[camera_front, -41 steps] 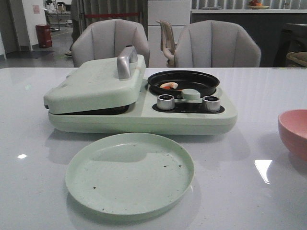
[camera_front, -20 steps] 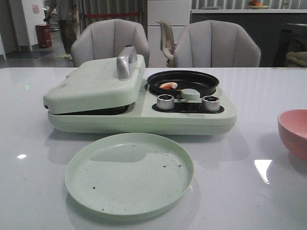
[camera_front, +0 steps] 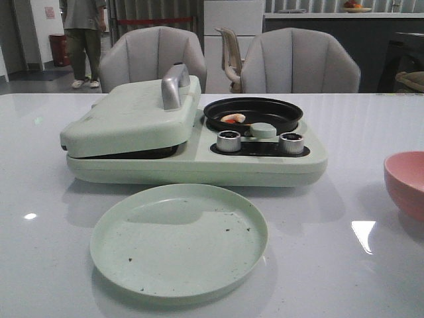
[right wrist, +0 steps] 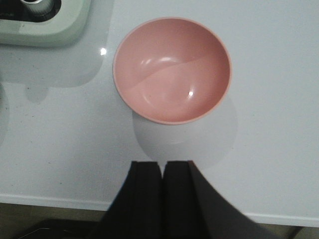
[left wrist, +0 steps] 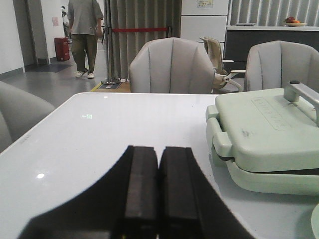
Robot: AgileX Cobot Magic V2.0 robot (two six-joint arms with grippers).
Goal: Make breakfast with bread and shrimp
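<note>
Lying in the round black pan (camera_front: 254,112) on the right half of the pale green breakfast maker (camera_front: 192,159): the shrimp (camera_front: 232,118), small and curled, long axis roughly left to right in the front view, toward the pan's left rim; head end too small to tell. Bread hidden, nowhere visible. Closed over the maker's left half, a green lid (camera_front: 132,119) with a silver handle (camera_front: 173,85). Just in front of the pan, two silver knobs (camera_front: 228,140). In front of the maker, near but apart, a pale green plate (camera_front: 179,238) with dark crumbs. Well to the maker's right, a pink bowl (right wrist: 172,69). Up on the near side of that bowl, the right gripper (right wrist: 162,199), fingers pressed together, holding nothing. Left of the maker, the left gripper (left wrist: 158,194), fingers likewise closed and bare.
</note>
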